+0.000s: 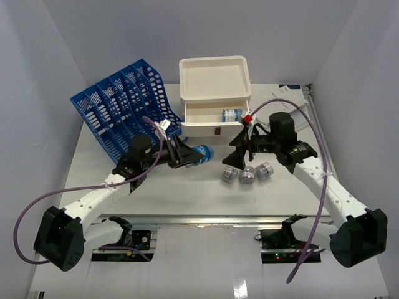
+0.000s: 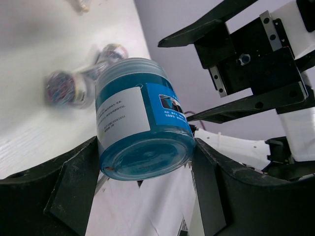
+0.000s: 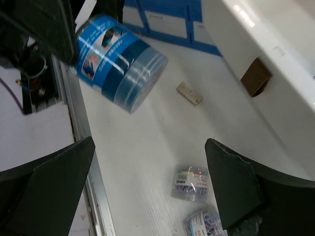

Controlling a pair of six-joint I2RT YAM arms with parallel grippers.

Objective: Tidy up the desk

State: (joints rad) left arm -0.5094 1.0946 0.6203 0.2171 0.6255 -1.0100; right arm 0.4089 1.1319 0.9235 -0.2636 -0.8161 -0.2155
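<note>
Two claws hang over the table (image 1: 181,196), a flat white top that spans the enclosure from wall to wall; its silver rail (image 1: 199,219) runs along the near edge, just ahead of the arm bases; the walls on three sides are plain pale grey-lilac.

Left claw (image 1: 182,153): clamped on the base end of a blue jar (image 1: 202,152); the jar lies sideways in the grip, its ribbed translucent lid pointing toward the right claw (image 1: 240,148). Jar label: blue wrap with a small photo panel and a white panel of fine print; the print is too small to read.

Right claw: fingers spread wide apart, holding nothing; positioned just in front of the cream drawer box (image 1: 215,93), near the jar lid but apart from it.

Cream drawer box: far centre of the table; open tray on top; one drawer pulled out, with a small brown tab (image 1: 216,131) on its front; a small blue-labelled container (image 1: 232,114) stands inside at the drawer's right end; its writing is not legible.

Blue file rack (image 1: 124,103): far left of the table, tilted.

Three clear tubs (image 1: 247,174) of coloured clips: side by side on the table, just nearer than the right claw; their markings cannot be read.

Small beige block (image 3: 189,93): flat on the table to the left of the clip tubs.

White sheets (image 1: 290,93): far right corner; printing illegible.
</note>
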